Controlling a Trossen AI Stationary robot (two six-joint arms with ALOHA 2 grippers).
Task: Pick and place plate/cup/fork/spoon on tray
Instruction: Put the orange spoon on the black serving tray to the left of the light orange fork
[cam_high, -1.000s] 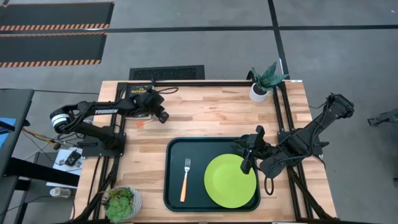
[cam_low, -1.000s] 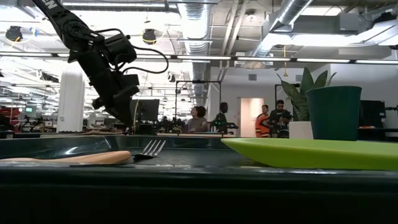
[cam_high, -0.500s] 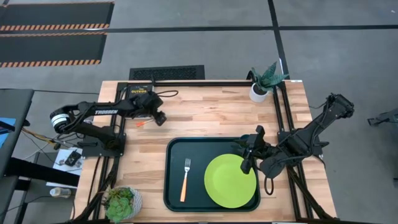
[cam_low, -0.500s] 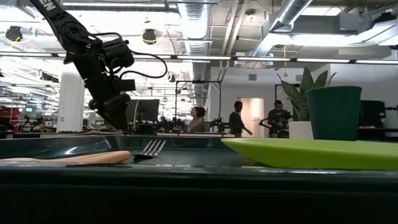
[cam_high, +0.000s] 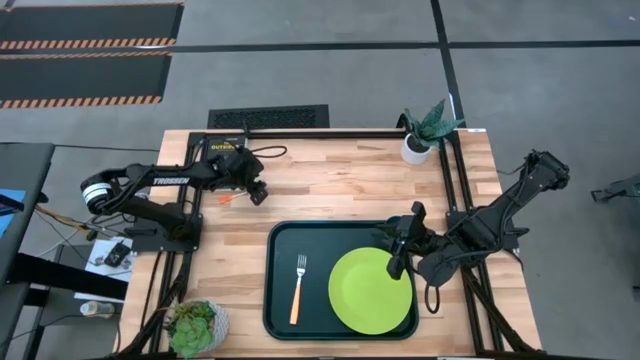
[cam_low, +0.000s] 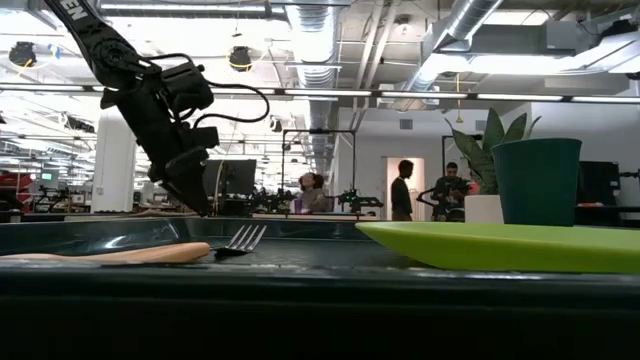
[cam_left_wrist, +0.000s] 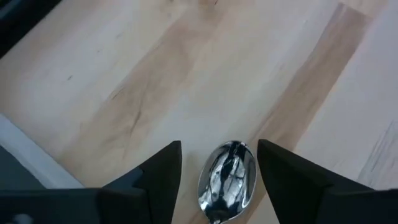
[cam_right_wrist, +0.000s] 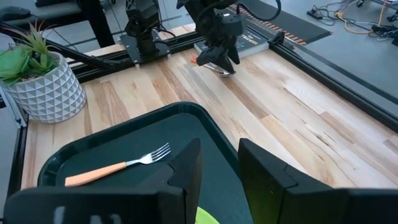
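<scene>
Left gripper (cam_left_wrist: 217, 177) stands with jaws open astride the spoon (cam_left_wrist: 227, 180) lying on the bare table (cam_high: 340, 185) beyond the tray (cam_high: 285, 235), while the right gripper (cam_right_wrist: 217, 171) waits parted, empty; risk: jaws closing on the rounded bowl may squeeze it out.

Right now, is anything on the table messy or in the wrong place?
Nothing is spilled or broken. The fork and the lime-green plate lie neatly in the dark green tray. Only the spoon is left out on the bare wood, lying between the open jaws of the left gripper.
</scene>
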